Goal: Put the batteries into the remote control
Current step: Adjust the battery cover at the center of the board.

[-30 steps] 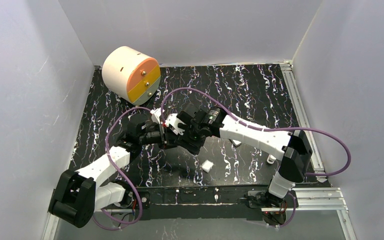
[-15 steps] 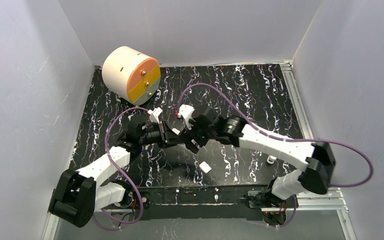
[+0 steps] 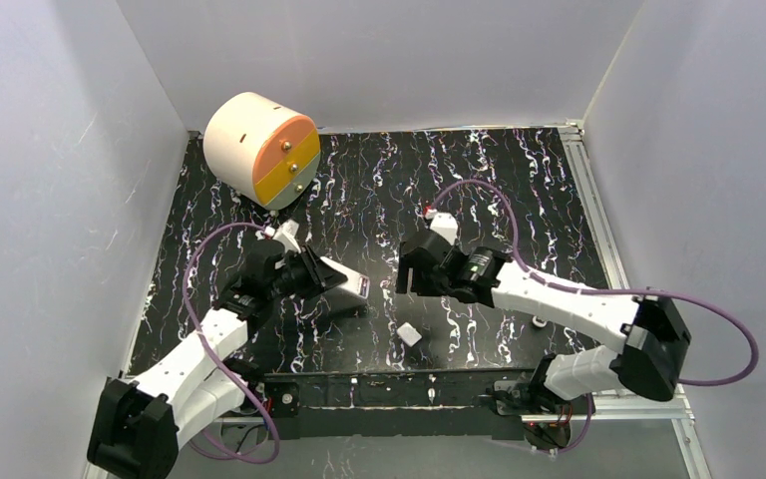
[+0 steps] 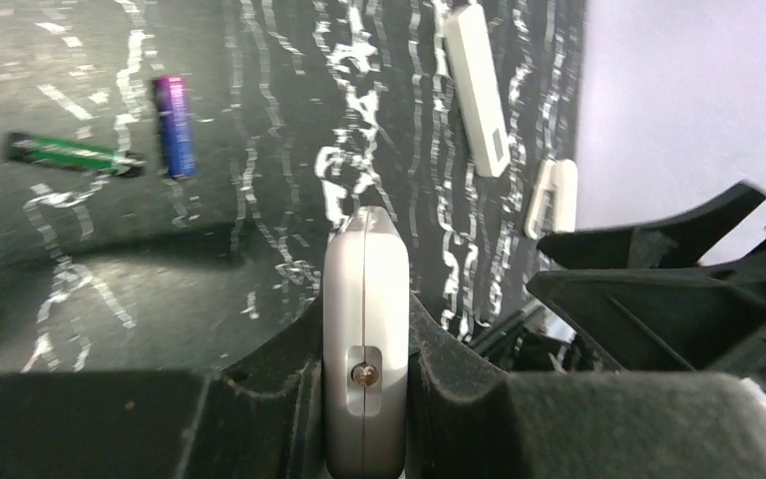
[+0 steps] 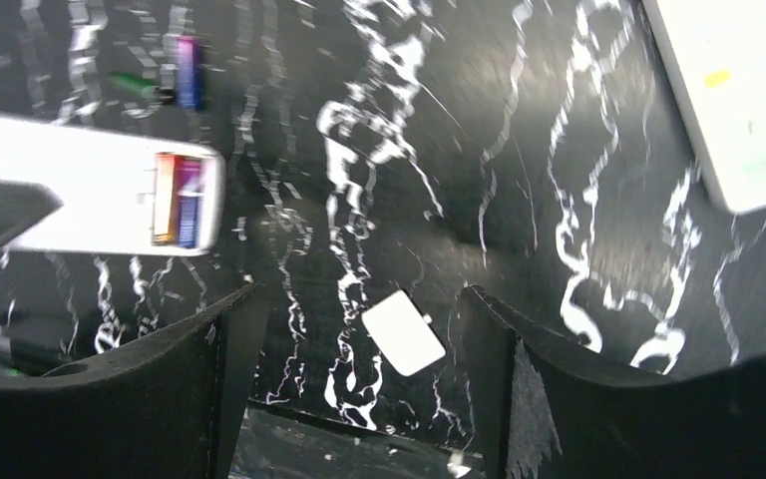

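While our left gripper (image 4: 364,311) clamps one remote (image 4: 364,264) with two loaded batteries (image 5: 178,200), we see the right gripper (image 5: 359,299) spread wide and two loose batteries (image 4: 175,125).

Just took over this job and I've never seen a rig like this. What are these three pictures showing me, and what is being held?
Two robot arms are bolted at the near edge of the table. The wide picture looks down from above and behind them: left arm on the left, right arm on the right. The other two come from a camera on each wrist, looking past that arm's own jaws. The left jaws are shut on a white remote; two batteries sit in its open bay. The right jaws are open and hold nothing. On the table lie a purple battery, a green battery, a second remote and a small white flat piece. A cream drum stands at the far left.
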Robot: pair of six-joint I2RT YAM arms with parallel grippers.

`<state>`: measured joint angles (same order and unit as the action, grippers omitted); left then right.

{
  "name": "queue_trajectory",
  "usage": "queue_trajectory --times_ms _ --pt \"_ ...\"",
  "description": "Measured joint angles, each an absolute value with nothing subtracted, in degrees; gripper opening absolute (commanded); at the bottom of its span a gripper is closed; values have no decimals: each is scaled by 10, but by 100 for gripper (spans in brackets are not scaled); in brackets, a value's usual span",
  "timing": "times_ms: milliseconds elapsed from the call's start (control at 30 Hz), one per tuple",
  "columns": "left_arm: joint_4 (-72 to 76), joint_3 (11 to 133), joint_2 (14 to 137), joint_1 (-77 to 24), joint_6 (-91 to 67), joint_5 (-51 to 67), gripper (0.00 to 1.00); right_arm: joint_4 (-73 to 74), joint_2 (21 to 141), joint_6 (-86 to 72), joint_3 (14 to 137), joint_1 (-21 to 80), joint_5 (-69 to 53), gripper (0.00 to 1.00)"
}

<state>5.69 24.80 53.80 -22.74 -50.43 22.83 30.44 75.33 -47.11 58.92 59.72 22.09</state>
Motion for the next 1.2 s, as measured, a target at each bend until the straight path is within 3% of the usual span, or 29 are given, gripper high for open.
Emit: queue_trajectory --times_ms 233,533,1200 --pt "-71 268 486 -227 -474 125 0 390 847 -696 589 608 223 83" --pt "-122 280 470 -227 -451 83 0 455 955 -839 627 632 164 84" --pt "-126 280 461 -227 -439 80 0 492 1018 -929 662 646 116 72"
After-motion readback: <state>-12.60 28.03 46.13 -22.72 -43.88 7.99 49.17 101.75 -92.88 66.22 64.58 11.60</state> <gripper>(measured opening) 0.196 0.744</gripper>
